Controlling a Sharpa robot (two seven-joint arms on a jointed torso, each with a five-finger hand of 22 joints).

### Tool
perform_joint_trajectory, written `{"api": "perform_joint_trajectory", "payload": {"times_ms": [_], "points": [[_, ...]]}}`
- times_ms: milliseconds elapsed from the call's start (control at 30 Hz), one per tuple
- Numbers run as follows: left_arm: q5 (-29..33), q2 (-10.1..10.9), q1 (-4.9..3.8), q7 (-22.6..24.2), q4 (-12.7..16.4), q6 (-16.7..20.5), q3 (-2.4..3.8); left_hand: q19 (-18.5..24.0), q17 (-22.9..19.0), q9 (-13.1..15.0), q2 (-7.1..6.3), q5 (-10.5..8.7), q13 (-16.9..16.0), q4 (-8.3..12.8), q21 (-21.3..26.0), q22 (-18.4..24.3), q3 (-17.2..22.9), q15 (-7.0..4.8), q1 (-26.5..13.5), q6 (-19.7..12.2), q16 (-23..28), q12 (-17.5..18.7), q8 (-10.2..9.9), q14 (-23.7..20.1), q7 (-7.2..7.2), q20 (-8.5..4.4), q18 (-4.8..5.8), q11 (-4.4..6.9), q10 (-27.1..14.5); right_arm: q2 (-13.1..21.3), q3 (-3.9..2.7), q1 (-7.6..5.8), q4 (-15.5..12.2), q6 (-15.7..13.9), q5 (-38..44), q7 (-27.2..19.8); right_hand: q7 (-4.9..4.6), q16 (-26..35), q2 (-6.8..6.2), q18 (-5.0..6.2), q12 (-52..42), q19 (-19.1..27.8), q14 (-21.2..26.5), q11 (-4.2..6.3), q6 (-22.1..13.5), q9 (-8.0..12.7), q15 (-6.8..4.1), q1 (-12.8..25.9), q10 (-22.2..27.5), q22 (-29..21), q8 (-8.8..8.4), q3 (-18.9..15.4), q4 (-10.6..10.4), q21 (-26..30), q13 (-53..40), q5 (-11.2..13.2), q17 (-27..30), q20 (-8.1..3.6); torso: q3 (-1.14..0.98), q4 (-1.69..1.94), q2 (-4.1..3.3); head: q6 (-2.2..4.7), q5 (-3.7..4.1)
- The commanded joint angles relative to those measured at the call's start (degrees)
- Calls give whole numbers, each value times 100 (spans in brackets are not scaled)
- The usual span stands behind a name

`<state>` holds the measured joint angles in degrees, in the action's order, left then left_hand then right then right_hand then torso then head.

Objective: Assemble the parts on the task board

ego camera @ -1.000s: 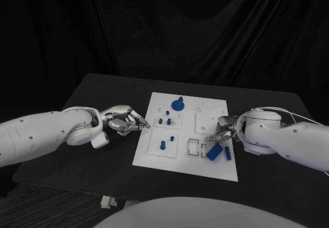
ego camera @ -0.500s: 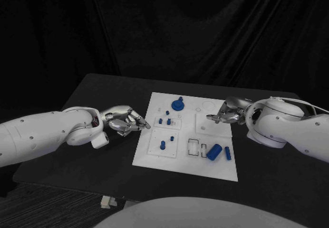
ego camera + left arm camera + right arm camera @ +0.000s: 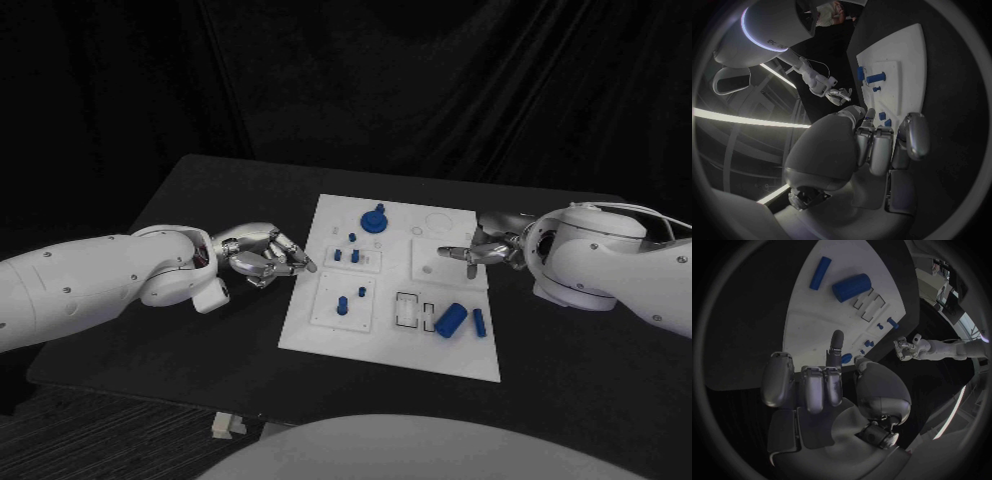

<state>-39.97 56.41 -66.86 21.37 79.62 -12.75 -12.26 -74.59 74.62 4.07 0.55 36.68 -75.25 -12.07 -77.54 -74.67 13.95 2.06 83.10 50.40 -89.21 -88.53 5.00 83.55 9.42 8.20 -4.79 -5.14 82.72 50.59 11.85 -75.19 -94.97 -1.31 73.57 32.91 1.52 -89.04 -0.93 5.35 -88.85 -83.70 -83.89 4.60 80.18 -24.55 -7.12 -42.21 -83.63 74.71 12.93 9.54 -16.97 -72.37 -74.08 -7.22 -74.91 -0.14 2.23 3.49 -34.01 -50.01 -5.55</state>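
Your right hand (image 3: 476,250) hangs over the right edge of the task board (image 3: 310,325), about level with its middle. In the right wrist view most fingers are curled into the palm while one finger (image 3: 836,342) points straight out over the white plate. Nothing shows in its grasp, though from the head camera the fingertips are too small and dark to be sure.

Your left hand (image 3: 267,256) sits just off the board's left edge with its fingers folded in on nothing, clear of the plate as far as you can judge.

On the board, a round blue part (image 3: 375,219) stands at the far end, small blue pegs (image 3: 346,254) stand in the left-hand plates, and a fat blue block (image 3: 451,319) lies beside a slim blue bar (image 3: 479,323) at the near right corner. The rectangular slots (image 3: 410,310) just left of the block look unfilled.

Part of the board's right edge is hidden behind the right hand. In the left wrist view the palm covers the near part of the board (several blue parts peek out past the fingers). No writing on the board can be read.
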Motion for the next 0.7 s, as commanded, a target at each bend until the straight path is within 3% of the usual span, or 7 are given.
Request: {"api": "perform_joint_trajectory", "payload": {"times_ms": [33,267,700], "points": [[36,-8,13,34,4,-77,4,-58,1538,25,96,107,-1475,63,7,-690,212,3,-25,78,-79,-147,108,645,13,19,59,11,728,0,-2,41,1,659,74,282,6,-96,42,-161,-115,9,-611,19,54,-86,-33,236,-637,1035,63,-239,15,-44,-1592,92,-1509,-57,1,-1,-1,1,-12],[36,0,19,41,-3,-82,3,-63,1538,24,105,111,-1475,65,3,-694,227,3,-25,79,-79,-147,108,645,13,20,60,10,728,9,-2,180,7,979,75,325,62,-96,267,-176,-115,-18,-611,69,261,-98,-59,398,-637,1055,101,-496,16,-108,-1592,144,-1509,-72,0,2,-8,1,-6],[36,-9,39,45,-30,-92,3,-63,1538,24,105,111,-1475,65,3,-694,227,3,-25,79,-79,-147,108,645,13,20,60,10,728,-1,-2,353,14,1182,65,352,57,-96,299,-185,-115,-35,-611,69,227,-83,-67,403,-637,1067,68,-554,18,-151,-1592,154,-1509,-76,0,0,-4,1,-3]]}}
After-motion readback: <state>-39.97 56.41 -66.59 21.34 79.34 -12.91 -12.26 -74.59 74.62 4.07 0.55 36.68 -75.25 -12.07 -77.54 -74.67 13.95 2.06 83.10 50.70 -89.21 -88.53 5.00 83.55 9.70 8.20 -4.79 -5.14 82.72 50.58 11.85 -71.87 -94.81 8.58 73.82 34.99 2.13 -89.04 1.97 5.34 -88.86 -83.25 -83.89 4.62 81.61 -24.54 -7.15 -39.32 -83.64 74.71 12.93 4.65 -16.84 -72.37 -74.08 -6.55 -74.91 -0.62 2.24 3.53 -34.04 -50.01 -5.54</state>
